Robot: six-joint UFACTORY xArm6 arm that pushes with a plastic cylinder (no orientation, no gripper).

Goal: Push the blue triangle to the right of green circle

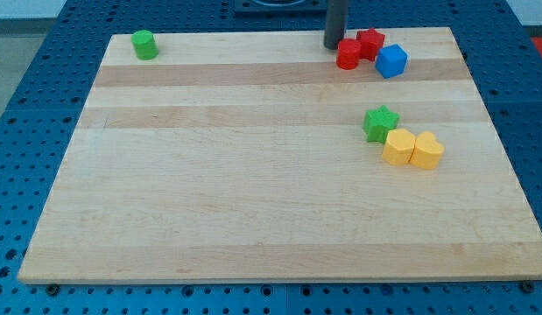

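Our tip (332, 45) (a bare rod, no end effector jaws) touches the red cylinder block (348, 55) at the wooden worktop's (253, 192) top edge.

two green blocks (144, 44), two red (348, 54), two yellow (398, 147), one blue (391, 61)

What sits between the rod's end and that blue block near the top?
In the camera view, two red blocks lie between my tip and the blue block, clustered together.

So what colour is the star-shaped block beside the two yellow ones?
Green: the star block, clearest in the camera view, touching the yellow blocks.
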